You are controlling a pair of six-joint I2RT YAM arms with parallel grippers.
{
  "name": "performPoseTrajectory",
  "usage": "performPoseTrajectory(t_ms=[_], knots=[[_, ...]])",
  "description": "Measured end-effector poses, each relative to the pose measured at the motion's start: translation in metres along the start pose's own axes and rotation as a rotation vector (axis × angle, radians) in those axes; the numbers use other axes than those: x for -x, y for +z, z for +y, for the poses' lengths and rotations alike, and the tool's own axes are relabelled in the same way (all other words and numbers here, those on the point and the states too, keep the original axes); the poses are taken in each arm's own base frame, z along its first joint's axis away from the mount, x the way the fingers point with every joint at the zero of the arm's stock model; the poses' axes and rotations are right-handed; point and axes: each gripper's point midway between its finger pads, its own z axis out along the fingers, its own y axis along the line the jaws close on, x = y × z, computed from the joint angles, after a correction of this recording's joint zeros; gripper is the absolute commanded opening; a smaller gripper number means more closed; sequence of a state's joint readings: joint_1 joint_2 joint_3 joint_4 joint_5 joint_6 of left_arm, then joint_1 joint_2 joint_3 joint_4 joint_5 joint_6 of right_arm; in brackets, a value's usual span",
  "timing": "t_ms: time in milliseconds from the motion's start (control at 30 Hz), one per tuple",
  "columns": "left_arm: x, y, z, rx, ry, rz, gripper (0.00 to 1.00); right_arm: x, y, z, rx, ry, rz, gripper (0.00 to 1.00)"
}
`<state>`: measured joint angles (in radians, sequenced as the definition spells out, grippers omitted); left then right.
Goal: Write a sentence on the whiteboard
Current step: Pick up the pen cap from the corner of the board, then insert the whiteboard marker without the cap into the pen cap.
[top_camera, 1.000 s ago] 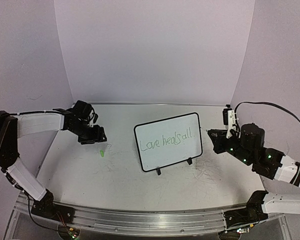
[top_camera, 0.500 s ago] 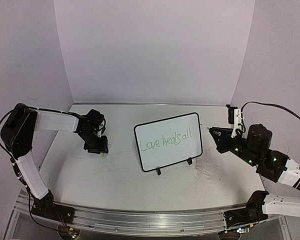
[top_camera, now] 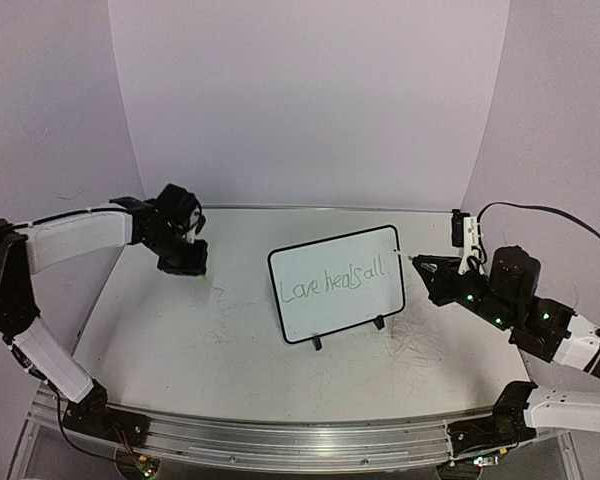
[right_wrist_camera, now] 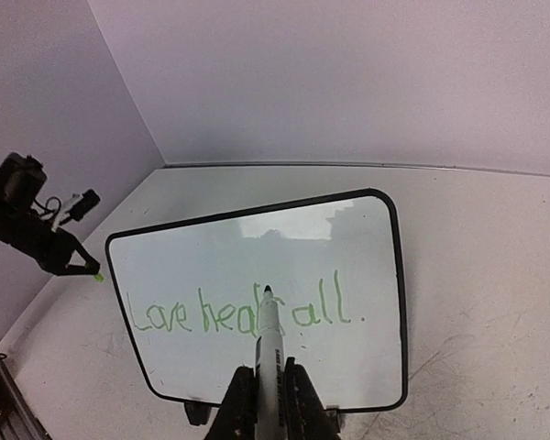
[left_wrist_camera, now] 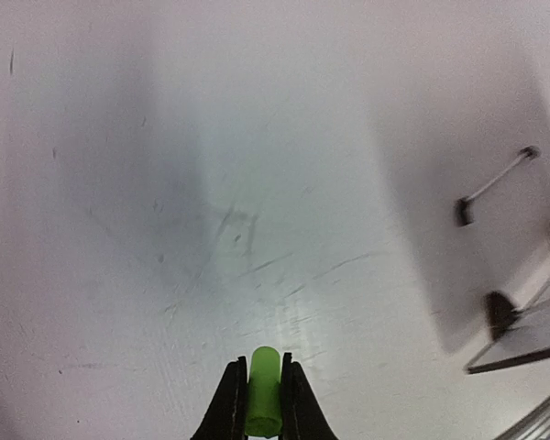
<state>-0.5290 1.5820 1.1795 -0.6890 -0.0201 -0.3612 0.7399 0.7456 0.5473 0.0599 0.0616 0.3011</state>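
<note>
The whiteboard [top_camera: 320, 258] stands mid-table on its feet, reading "Love heals all." My right gripper [right_wrist_camera: 267, 371] clamps the marker [right_wrist_camera: 268, 325]; my left gripper [left_wrist_camera: 259, 365] pinches the green cap [left_wrist_camera: 264, 394]. To recap, I should line up both axes clear of the whiteboard, then press gently.

The white tabletop [top_camera: 230, 350] looks scuffed, perhaps pen-marked.

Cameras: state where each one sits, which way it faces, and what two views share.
Top external: above and behind the bases, looking down on table, whiteboard, left gripper, right gripper.
Left wrist: looks down at scuffed table; left gripper clamps green cap.
Right wrist: faces whiteboard's writing; right gripper holds marker.
Shared: whiteboard in all three.
</note>
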Motion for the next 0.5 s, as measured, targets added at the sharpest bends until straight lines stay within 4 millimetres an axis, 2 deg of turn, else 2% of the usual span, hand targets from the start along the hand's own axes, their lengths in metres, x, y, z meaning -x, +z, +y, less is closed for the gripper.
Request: performPoseTrajectory(t_ms=[100, 167, 200, 267, 367, 433, 500], knots=[[0.058, -0.085, -0.047, -0.225, 0.036, -0.213, 0.0, -0.001, 0.007, 0.019, 0.099, 0.046, 0.018, 0.0], [0.083, -0.149, -0.081, -0.401, 0.087, -0.349, 0.0, 0.0, 0.014, 0.036, 0.183, 0.077, 0.04, 0.0], [0.087, -0.177, -0.098, -0.486, 0.121, -0.399, 0.0, 0.001, 0.017, 0.044, 0.22, 0.087, 0.049, 0.0], [0.081, -0.214, -0.13, -0.625, 0.195, -0.449, 0.0, 0.007, 0.02, 0.063, 0.31, 0.105, 0.064, 0.0], [0.046, -0.249, -0.19, -0.868, 0.331, -0.46, 0.0, 0.022, 0.02, 0.093, 0.466, 0.123, 0.06, 0.0], [0.022, -0.252, -0.218, -0.984, 0.39, -0.434, 0.0, 0.033, 0.017, 0.112, 0.571, 0.138, 0.045, 0.0], [0.002, -0.247, -0.237, -1.062, 0.425, -0.398, 0.0, 0.041, 0.014, 0.129, 0.67, 0.154, 0.032, 0.0]])
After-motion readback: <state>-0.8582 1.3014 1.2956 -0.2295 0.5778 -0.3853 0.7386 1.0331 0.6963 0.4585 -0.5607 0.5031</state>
